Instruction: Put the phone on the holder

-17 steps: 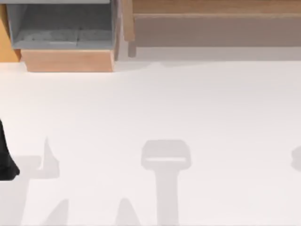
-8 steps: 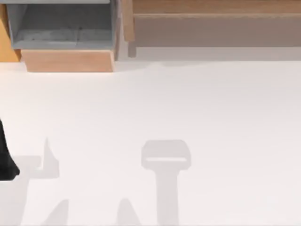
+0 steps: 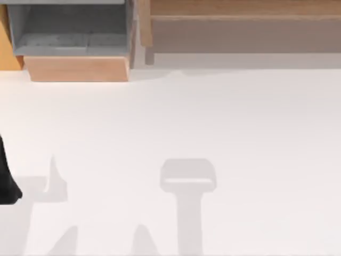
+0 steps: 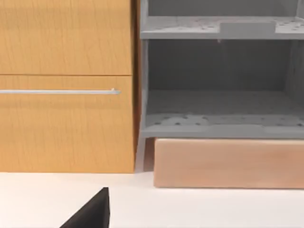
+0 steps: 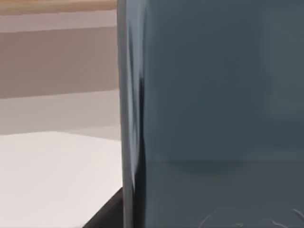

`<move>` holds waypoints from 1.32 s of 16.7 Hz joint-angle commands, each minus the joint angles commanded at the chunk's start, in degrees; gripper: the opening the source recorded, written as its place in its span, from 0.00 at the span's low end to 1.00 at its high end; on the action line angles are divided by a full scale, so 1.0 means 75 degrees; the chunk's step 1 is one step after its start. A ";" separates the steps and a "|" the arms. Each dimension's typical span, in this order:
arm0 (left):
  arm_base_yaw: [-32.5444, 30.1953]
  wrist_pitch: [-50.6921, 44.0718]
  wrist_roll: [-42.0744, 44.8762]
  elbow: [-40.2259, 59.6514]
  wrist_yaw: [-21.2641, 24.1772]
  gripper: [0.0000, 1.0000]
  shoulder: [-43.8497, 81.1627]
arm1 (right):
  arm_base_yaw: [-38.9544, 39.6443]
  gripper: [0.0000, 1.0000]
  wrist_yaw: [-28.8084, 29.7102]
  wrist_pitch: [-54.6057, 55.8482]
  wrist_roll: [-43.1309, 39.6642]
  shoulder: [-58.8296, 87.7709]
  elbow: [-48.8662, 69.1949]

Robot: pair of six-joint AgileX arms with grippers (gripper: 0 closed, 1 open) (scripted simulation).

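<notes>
The phone (image 5: 213,109), a dark blue-grey glossy slab with a rounded edge, stands upright right up against the right wrist camera, lifted off the white table (image 5: 52,175). My right gripper is shut on it; a dark piece of the gripper shows at the phone's lower edge. The holder is out of view. My left gripper (image 3: 7,184) is parked at the table's left edge, and its black tip (image 4: 91,213) pokes into the left wrist view.
A grey open shelf unit (image 3: 69,29) on a wooden base (image 3: 77,68) stands at the back left, beside an orange wooden cabinet (image 4: 64,85) with a metal handle. A long wooden unit (image 3: 245,26) runs along the back right. Soft shadows lie on the white table (image 3: 213,117).
A faint shadow at the top view's right edge one second ago has gone. The left arm has not moved.
</notes>
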 joint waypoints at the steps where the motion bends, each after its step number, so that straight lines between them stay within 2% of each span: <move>1: 0.0000 0.0000 0.0000 0.0000 0.0000 1.00 0.0000 | 0.0061 0.00 0.0061 0.0139 0.0064 0.0179 0.0057; 8: 0.0000 0.0000 0.0000 0.0000 0.0000 1.00 0.0000 | 0.0139 0.00 0.0097 0.0492 0.0307 0.0515 0.0123; 21: 0.0000 0.0000 0.0000 0.0000 0.0000 1.00 0.0000 | 0.0139 0.98 0.0097 0.0492 0.0307 0.0515 0.0123; 22: 0.0000 0.0000 0.0000 0.0000 0.0000 1.00 0.0000 | 0.0139 1.00 0.0097 0.0492 0.0307 0.0515 0.0123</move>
